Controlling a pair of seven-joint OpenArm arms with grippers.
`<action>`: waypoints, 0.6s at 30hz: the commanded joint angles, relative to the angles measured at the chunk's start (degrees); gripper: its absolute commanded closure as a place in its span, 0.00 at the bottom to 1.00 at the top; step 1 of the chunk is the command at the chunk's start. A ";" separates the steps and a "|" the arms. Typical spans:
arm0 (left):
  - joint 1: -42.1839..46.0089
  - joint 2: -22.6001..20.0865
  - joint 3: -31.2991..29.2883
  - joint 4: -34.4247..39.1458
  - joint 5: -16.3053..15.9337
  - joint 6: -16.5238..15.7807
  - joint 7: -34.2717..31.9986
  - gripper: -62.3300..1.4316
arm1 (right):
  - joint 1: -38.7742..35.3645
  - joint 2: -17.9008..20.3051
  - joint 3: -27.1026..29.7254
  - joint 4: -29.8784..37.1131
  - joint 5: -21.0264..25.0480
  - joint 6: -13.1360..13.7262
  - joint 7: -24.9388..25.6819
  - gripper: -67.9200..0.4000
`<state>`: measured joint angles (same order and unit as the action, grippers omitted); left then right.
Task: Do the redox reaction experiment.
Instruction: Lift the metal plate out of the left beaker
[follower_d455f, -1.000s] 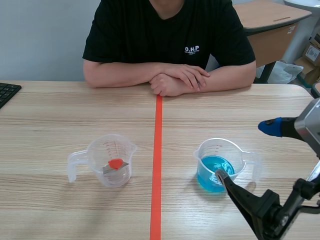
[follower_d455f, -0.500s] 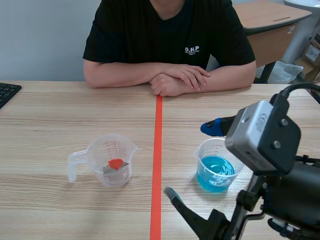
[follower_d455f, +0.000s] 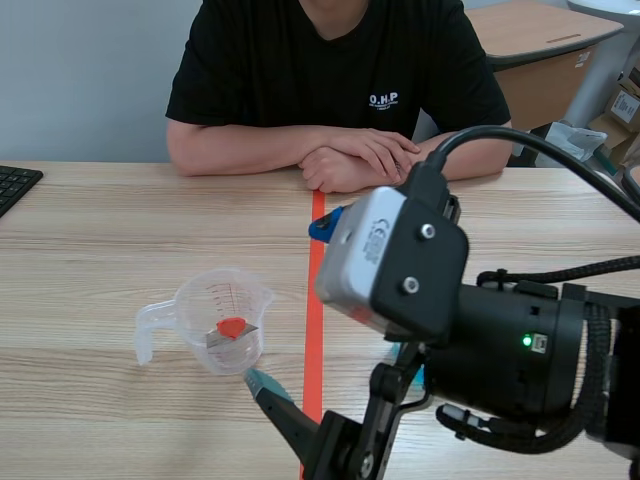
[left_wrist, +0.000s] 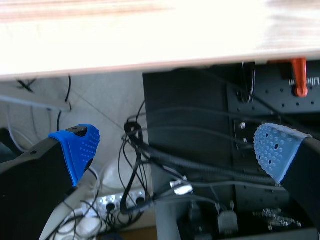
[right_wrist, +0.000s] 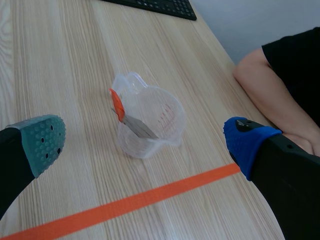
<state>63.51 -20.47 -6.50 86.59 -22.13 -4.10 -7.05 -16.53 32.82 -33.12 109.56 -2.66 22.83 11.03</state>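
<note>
The right pincer (right_wrist: 145, 144) is released, with the clear cup (right_wrist: 165, 117) holding a red-tipped strip (right_wrist: 134, 126) just ahead between its fingers (right_wrist: 42, 142) on the tabletop (right_wrist: 60, 65) and a person's arm (right_wrist: 260, 85) beyond, while the left pincer (left_wrist: 176, 145), also released, faces cables (left_wrist: 150, 155).

Right gripper (right_wrist: 144, 144) splayed wide — past the middle; left gripper (left_wrist: 176, 150) likewise

Office-like robotics lab; wood-grain table (follower_d455f: 100, 225), keyboard (follower_d455f: 15, 187) at its edge, second desk (follower_d455f: 530, 30) behind, cables (left_wrist: 134, 150) underneath
</note>
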 joint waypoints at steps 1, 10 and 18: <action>0.13 -0.04 -0.22 0.35 0.09 -0.07 -0.44 0.00 | 0.55 -1.20 -0.70 -0.55 -0.42 -0.22 0.24 0.00; 0.13 -0.02 -0.20 0.35 0.09 -0.09 -0.48 0.00 | 5.01 -7.21 -5.01 -8.22 -4.59 2.14 0.52 0.00; 0.13 0.00 -0.20 0.35 0.09 -0.09 -0.48 0.00 | 9.79 -9.49 -8.00 -12.61 -6.12 2.12 2.36 0.23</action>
<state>63.02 -20.49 -6.50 86.59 -22.13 -4.08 -6.96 -7.57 23.49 -41.15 95.77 -8.86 25.12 12.45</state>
